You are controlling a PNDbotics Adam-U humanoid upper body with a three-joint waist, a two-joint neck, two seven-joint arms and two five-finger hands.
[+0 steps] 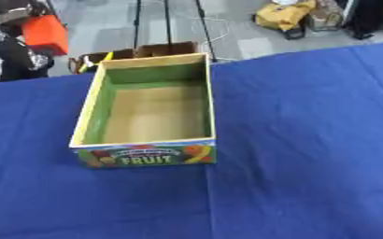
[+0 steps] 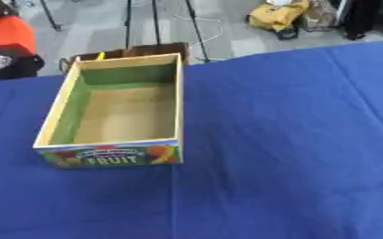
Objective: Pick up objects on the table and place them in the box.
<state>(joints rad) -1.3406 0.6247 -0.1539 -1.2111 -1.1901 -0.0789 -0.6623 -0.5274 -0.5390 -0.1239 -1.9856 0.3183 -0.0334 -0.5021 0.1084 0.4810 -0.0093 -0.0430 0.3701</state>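
A blue cloth covers the bench (image 1: 309,140), with floor clutter beyond its far edge. The box (image 1: 145,156) marked FRUIT stands open-topped left of centre, probably set there within easy reach. Its brown floor looks bare. The left hand shows at the top left, holding an orange block, and no other objects to pick up are visible.
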